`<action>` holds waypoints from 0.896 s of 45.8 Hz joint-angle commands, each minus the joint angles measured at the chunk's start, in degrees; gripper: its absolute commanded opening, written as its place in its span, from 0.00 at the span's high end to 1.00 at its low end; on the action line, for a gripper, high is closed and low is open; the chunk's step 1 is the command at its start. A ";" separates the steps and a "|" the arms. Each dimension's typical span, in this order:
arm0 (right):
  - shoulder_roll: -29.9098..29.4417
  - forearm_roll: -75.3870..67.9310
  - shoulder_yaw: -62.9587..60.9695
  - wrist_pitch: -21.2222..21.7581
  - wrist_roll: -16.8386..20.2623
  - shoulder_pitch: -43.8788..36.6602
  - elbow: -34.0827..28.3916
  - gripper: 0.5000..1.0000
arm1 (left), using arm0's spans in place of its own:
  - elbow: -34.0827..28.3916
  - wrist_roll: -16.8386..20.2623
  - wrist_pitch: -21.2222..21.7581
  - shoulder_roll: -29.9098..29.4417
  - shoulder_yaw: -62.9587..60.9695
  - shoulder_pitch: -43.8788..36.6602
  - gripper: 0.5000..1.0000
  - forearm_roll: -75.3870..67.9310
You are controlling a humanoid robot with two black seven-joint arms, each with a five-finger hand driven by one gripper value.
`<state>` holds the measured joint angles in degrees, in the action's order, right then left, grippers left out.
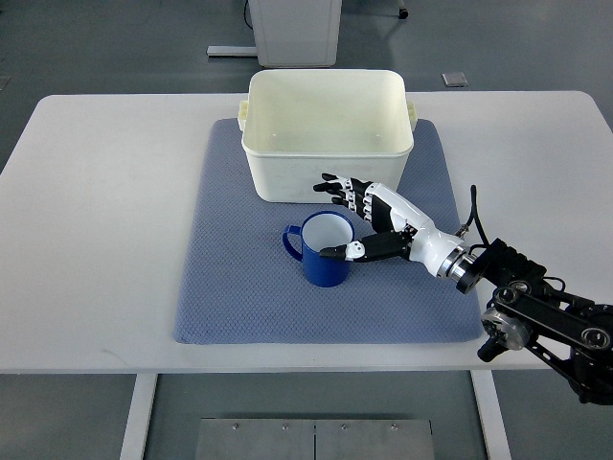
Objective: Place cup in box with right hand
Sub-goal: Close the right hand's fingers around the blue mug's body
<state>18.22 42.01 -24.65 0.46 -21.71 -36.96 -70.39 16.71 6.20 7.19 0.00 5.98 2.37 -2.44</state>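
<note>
A blue cup (321, 251) with a white inside stands upright on the blue mat (239, 268), its handle pointing left. Just behind it sits the cream plastic box (328, 134), empty. My right hand (347, 218) reaches in from the lower right, fingers spread around the cup's right side: the thumb (343, 252) lies at the cup's near-right rim, the other fingers (337, 187) stretch behind it toward the box wall. The hand has not closed on the cup. My left arm does not show.
The mat lies in the middle of a white table (96, 192). Beyond the table's far edge stands a white cabinet base (292, 29) on the grey floor.
</note>
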 commanded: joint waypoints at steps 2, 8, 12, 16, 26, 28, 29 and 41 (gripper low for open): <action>-0.47 0.09 0.48 -0.37 0.00 0.05 0.17 0.01 | -0.01 -0.05 0.02 0.00 0.00 0.00 0.00 0.06; -1.17 0.09 0.57 -0.37 0.00 0.05 1.22 0.01 | -0.01 -0.05 0.02 0.00 0.00 0.00 0.00 -0.02; -1.61 0.09 0.66 -0.37 0.00 0.05 1.57 0.01 | -0.01 -0.05 0.02 0.00 0.00 0.00 0.00 -0.02; -1.96 0.09 1.19 -0.46 0.00 0.05 2.28 0.01 | -0.01 -0.05 0.02 0.00 0.00 0.00 0.00 -0.02; -2.40 0.09 1.27 -0.46 0.00 0.13 3.16 0.01 | -0.01 -0.05 0.02 0.00 0.00 0.00 0.00 -0.02; -2.40 0.09 1.27 -0.46 0.00 0.13 3.24 0.01 | -0.01 -0.05 -0.07 0.00 0.00 0.00 0.00 0.06; -2.40 0.09 1.27 -0.46 0.00 0.13 3.33 0.01 | -0.01 0.04 0.02 0.00 0.00 0.00 0.00 -0.02; -3.37 0.09 1.80 -0.46 -0.26 0.13 5.26 0.01 | -0.01 0.04 0.02 0.00 0.00 0.00 0.00 -0.02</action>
<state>15.03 42.10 -23.03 0.00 -21.87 -36.78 -65.62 16.73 6.17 7.19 0.00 5.97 2.37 -2.44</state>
